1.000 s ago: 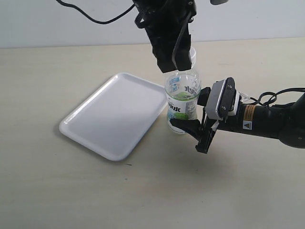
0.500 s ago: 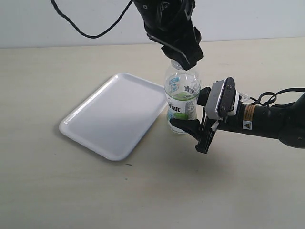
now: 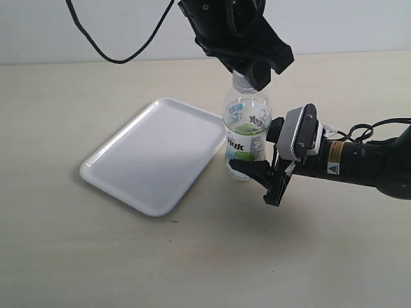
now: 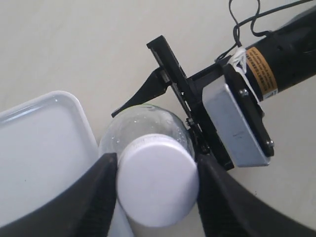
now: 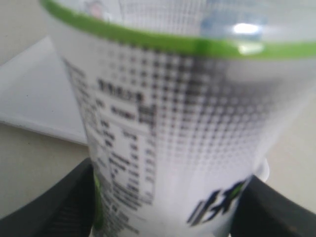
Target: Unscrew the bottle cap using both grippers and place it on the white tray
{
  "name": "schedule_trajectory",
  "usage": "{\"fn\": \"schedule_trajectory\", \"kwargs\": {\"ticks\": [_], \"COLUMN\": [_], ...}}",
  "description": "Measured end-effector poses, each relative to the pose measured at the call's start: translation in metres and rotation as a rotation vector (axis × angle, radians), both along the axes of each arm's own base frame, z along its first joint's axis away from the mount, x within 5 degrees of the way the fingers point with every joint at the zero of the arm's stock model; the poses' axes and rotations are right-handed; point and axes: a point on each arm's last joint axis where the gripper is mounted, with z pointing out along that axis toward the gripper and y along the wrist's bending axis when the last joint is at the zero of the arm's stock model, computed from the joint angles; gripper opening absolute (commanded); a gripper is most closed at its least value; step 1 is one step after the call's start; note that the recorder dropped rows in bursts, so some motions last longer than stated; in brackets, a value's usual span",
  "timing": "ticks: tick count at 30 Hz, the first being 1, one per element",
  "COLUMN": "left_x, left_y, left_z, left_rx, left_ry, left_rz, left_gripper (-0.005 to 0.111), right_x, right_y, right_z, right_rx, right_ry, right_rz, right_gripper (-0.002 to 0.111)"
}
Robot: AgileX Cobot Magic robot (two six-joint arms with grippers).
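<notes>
The bottle cap (image 4: 157, 180) sits on the bottle (image 3: 247, 138), upright on the worktop (image 3: 192, 256) with the white tray (image 3: 115, 173) at its 9 o'clock. The left claw (image 3: 253, 72) pinches the cap's rim; the right claw (image 3: 260, 179) clamps the labelled body. Cap likely light, stiff; thin bottle wall may dent

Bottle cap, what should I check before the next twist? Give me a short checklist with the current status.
1. Fingers of the left gripper pressed on both sides of the bottle cap: ok.
2. Clamp of the right gripper on the lower body of the bottle: ok.
3. The bottle standing upright on the table: ok.
4. The bottle cap already loosened on the neck: cannot tell.
5. The white tray lying flat beside the bottle, ready for the cap: ok.
</notes>
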Motion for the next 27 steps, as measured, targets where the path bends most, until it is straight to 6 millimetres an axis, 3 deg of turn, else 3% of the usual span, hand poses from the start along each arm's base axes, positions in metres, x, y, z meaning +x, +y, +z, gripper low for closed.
{"fn": "schedule_trajectory", "kwargs": {"ticks": [2, 5, 13, 21, 27], "left_x": [0.000, -0.002, -0.002, -0.004, -0.005], "left_y": [0.000, -0.002, -0.004, 0.008, 0.013], "left_z": [0.000, 0.000, 0.009, 0.049, 0.047], "left_rx": [-0.006, -0.017, -0.007, 0.058, 0.204], "left_ry": [0.004, 0.012, -0.085, -0.374, -0.473], "left_rz": [0.000, -0.004, -0.167, -0.420, -0.697], "left_gripper": [0.074, 0.080, 0.081, 0.081, 0.081], "right_x": [0.000, 0.000, 0.000, 0.000, 0.001], "right_y": [0.000, 0.000, 0.000, 0.000, -0.001], "right_z": [0.000, 0.000, 0.000, 0.000, 0.000], "right_rx": [0.001, 0.003, 0.005, 0.005, 0.005], "right_ry": [0.002, 0.005, 0.007, 0.008, 0.011], "right_rz": [-0.001, -0.006, -0.009, -0.010, -0.019], "right_gripper": [0.000, 0.000, 0.000, 0.000, 0.000]}}
